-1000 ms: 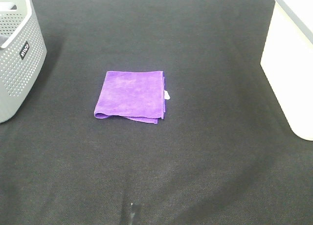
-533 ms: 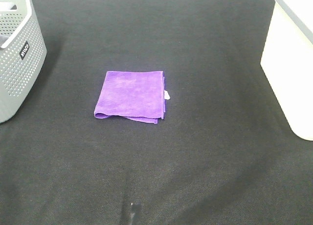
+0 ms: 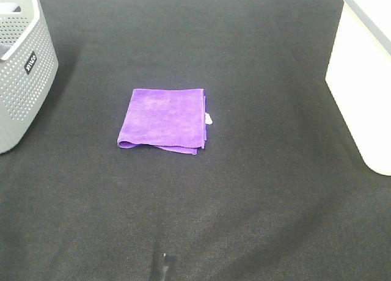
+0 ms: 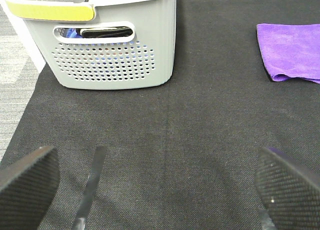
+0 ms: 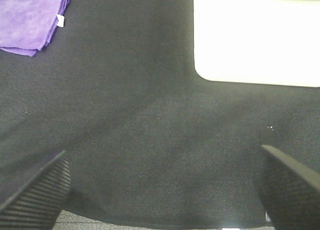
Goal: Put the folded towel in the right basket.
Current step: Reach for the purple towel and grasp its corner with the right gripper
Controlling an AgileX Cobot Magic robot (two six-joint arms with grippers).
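- A black woven table cover (image 3: pixel 244 201) runs under both arms. It gives the cloth a flat bed to lie on, and nothing on it stands between the grippers and their work.
- The white smooth-walled plastic basket (image 3: pixel 363 79), the goal, stands close ahead of the right gripper (image 5: pixel 162 190) on its outer side. That probably makes the right arm the natural carrier. What the basket holds cannot be seen from here.
- A grey perforated plastic basket with a yellow-green rim (image 4: pixel 112 50) sits ahead of the left gripper (image 4: pixel 157 187), on its outer side. Dark items show through its handle slot, but what they are cannot be made out.
- The folded purple microfibre towel (image 3: pixel 164 119) lies flat on the cover. It is well ahead of both grippers, between them and nearer the left, and well apart from the white basket. No move toward it has begun.
- Both grippers hang with their fingers spread wide and nothing between them, apparently ready for a first reach. Neither arm appears in the high view.
- A small white care tag (image 3: pixel 209 118) pokes out of the towel's edge on the side facing the right gripper, where the layered edges show.
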